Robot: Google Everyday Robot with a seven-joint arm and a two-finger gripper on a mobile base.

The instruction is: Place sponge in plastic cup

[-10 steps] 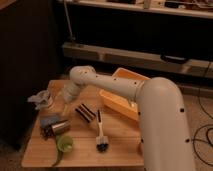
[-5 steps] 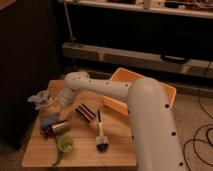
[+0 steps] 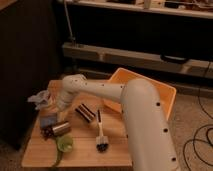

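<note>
A blue sponge [image 3: 48, 120] lies on the wooden table [image 3: 85, 152] near its left edge, touching a metal can [image 3: 59, 129] that lies on its side. A green plastic cup [image 3: 64, 144] lies tipped over in front of the can. My gripper [image 3: 57, 108] is at the end of the white arm [image 3: 95, 92], low over the table just behind and to the right of the sponge. The arm's wrist hides most of the gripper.
A crumpled clear wrapper [image 3: 41, 98] sits at the table's back left. A dark ribbed packet [image 3: 85, 112] and a dish brush [image 3: 100, 134] lie in the middle. An orange bin [image 3: 150, 90] stands at the back right. A dark cabinet stands to the left.
The arm has swung further left and lower, bringing the gripper closer to the sponge. The objects on the table have not moved.
</note>
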